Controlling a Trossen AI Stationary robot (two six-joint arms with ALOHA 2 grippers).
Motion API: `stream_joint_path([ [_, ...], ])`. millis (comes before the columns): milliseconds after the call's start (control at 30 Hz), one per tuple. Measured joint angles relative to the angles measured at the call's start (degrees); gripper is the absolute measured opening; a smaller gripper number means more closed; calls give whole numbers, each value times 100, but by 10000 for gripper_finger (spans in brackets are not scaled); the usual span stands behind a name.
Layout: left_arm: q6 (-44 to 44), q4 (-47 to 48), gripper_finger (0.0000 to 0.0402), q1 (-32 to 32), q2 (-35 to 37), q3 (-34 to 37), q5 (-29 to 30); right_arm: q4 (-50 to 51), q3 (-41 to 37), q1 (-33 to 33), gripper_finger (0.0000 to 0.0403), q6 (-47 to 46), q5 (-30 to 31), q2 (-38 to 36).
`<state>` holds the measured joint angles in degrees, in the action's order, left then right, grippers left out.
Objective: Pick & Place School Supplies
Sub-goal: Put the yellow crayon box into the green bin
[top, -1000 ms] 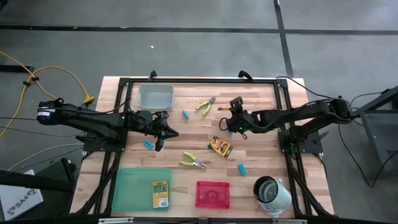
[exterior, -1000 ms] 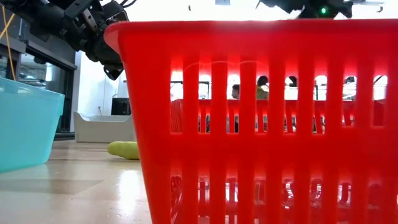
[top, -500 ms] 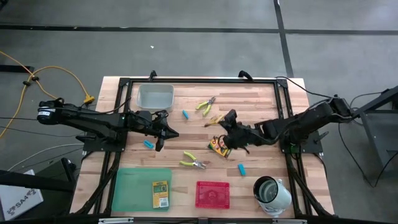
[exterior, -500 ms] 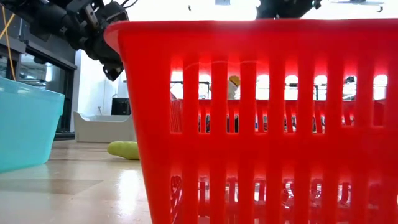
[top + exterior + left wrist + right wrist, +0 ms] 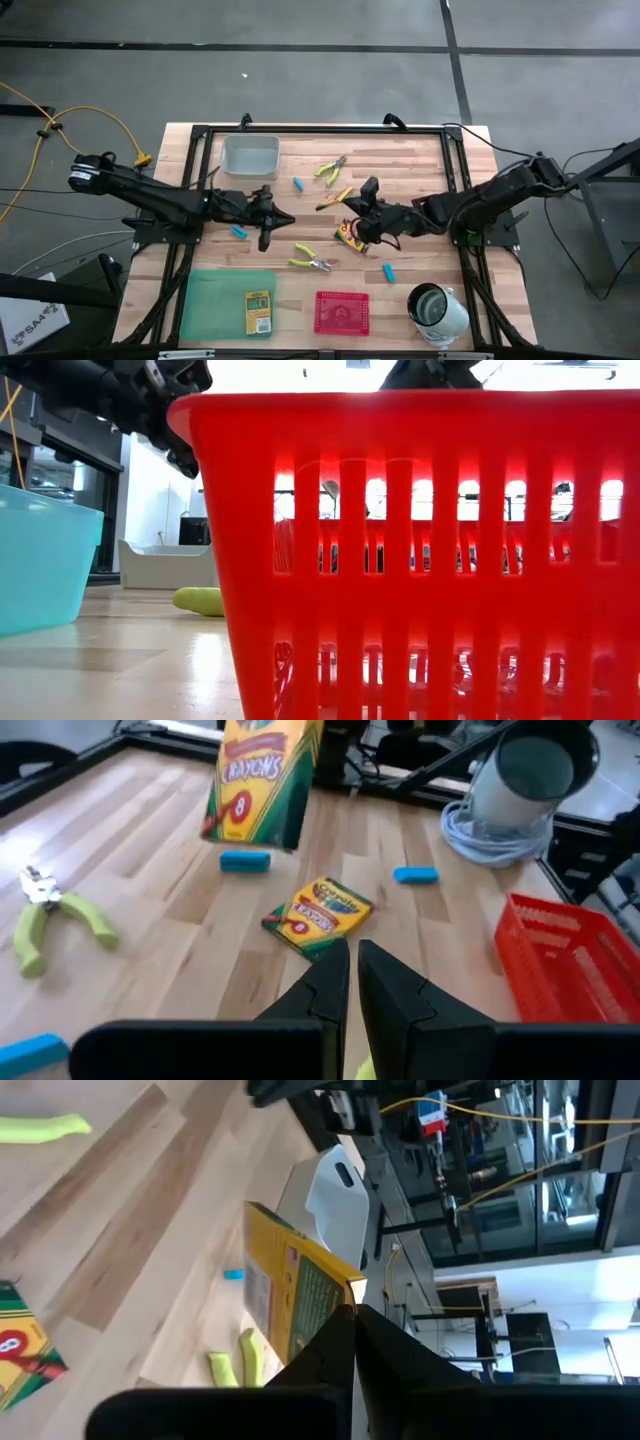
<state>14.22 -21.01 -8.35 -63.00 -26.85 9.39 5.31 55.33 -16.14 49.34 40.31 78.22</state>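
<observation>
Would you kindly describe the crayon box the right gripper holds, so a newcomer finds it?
Start at the clear tray on the table's far side, then go toward the right arm. The crayon box hangs in the right gripper, above the table; another crayon box lies flat on the wood nearby.

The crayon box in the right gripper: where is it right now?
In the high view the held crayon box hangs above mid-table in the right gripper, just below the upper pliers and up-left of the crayon box lying flat.
</observation>
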Motion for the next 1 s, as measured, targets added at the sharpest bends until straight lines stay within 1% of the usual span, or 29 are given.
stream_joint_path([
  [100, -29, -463, 24, -97, -338, 0, 187, -80, 0, 93, 3, -85, 1, 2],
  [200, -129, -821, 24, -176, -588, -14, 530, -111, 0, 160, 3, -296, 6, 2],
  [300, -275, -806, 24, -216, -762, -180, 966, -116, 0, 168, 3, -434, 26, 2],
  [367, -400, -784, 24, -233, -876, -325, 1120, -129, 0, 165, 3, -445, 26, 2],
  [633, -940, -293, 27, -235, -1275, -1055, 1174, -115, 0, 162, 3, -761, 25, 2],
  [733, -1055, -220, 45, -235, -1342, -1178, 1174, -93, 0, 143, 3, -776, 48, 4],
  [933, -984, -231, 112, -235, -1335, -1215, 1186, 9, 0, -6, 3, -776, 408, 4],
  [1000, -947, -251, 129, -226, -1335, -1215, 1279, 24, 0, -61, 3, -776, 475, 4],
])
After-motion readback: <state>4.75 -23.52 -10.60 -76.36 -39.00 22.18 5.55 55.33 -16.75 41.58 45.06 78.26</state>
